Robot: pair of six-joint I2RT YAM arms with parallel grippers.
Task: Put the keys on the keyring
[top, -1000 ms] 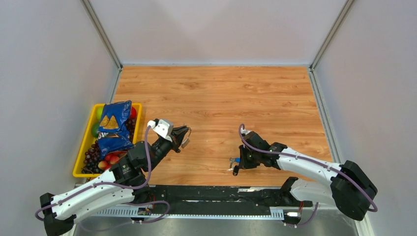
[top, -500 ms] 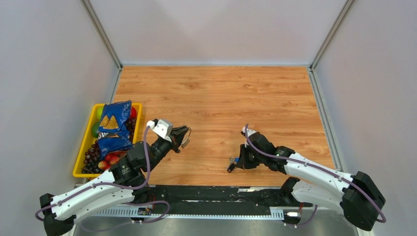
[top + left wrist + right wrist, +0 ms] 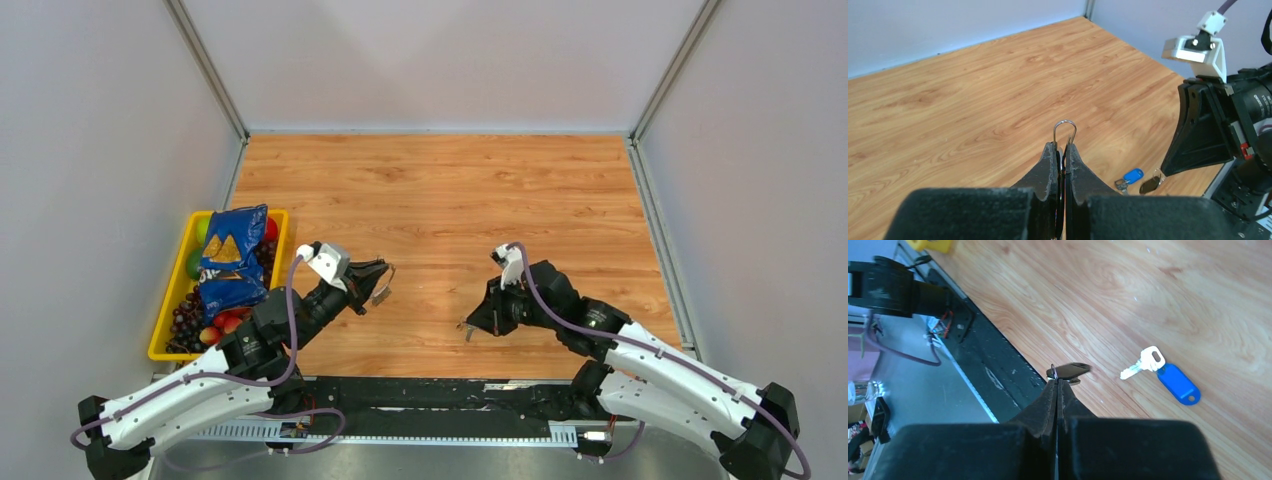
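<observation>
Our left gripper [image 3: 1060,150] pinched the keyring [image 3: 1064,129] above the bench [image 3: 450,190], with its loop clear of the tips. Near the near edge, beside the blue-headed key [image 3: 1175,382], our right gripper [image 3: 1058,382] was clamped on the black-headed key [image 3: 1073,371]. We judged a slow, square approach best.

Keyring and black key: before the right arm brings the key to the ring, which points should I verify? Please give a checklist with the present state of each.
1. The left gripper is shut on the keyring: ok.
2. The ring's loop sticks out past the fingertips: ok.
3. The right gripper is shut on the black key: ok.
4. The key's hole is turned toward the ring: cannot tell.
5. Key and ring are touching: not ok, they are apart.
6. The blue key lies on the table, apart from both grippers: ok.
</observation>
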